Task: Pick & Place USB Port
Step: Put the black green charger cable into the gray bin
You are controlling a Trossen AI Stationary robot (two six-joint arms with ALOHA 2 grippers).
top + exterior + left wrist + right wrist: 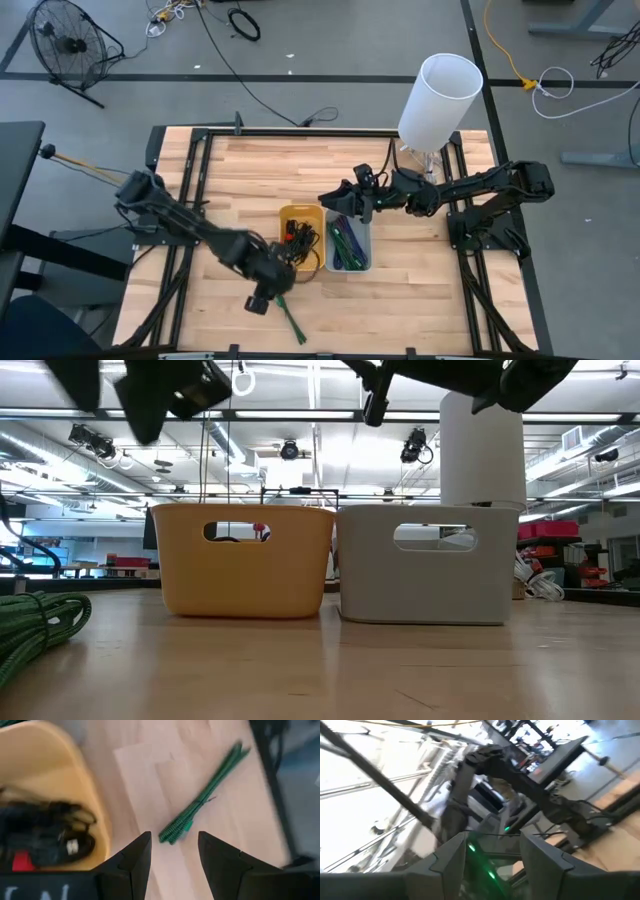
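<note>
Near the bench's front edge lies the green cable, just beside the yellow bin. We judge a descent could pinch only one strand, or knock the bin wall. Left claw hovers above the cable, fingers apart, empty. Right claw hangs over the grey bin, apart, empty.
</note>
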